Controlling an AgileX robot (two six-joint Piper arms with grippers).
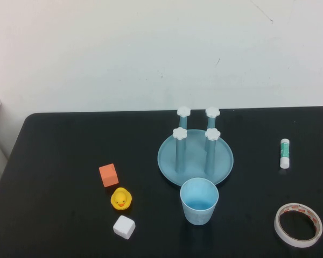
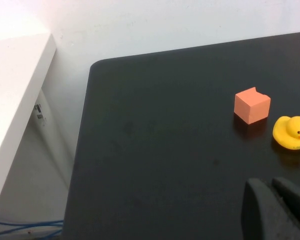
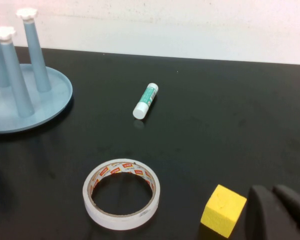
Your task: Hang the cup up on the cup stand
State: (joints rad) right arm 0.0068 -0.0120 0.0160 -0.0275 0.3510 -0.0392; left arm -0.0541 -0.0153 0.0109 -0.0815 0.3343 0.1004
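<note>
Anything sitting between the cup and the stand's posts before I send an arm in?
Nothing visible does. The cup stands upright just off the near rim of the cup stand, all four posts bare. Left gripper and right gripper are shut, off to either side.

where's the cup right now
In the high view the cup stands upright, mouth up, on the black table, just in front of the cup stand, with the yellow duck to its left and the tape roll to its right.
</note>
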